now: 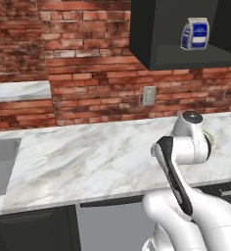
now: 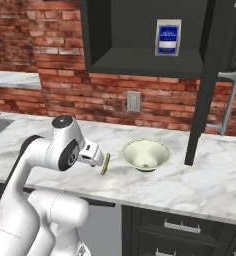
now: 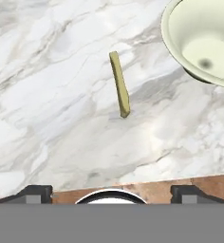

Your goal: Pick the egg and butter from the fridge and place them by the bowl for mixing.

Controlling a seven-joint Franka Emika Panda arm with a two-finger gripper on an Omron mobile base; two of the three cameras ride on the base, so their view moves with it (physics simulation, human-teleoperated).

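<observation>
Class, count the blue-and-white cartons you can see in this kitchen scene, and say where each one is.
1. A single blue-and-white carton stands upright on the shelf of the dark open wall cabinet, above the marble counter. Others may be hidden beyond the views.

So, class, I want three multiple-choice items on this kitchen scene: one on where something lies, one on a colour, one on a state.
1. Where does the thin yellow butter stick lie?
A. inside the bowl
B. on the marble counter beside the bowl
C. on the cabinet shelf

2. What colour is the carton on the dark shelf?
A. blue and white
B. red
C. green

3. How does the gripper stand?
A. shut on the butter stick
B. shut on nothing
C. open, holding nothing

Answers:
1 B: the stick rests on the counter, apart from the bowl.
2 A: its label is blue and white.
3 C: the hand view shows the finger tips wide apart, and the stick lies free of them.
</observation>
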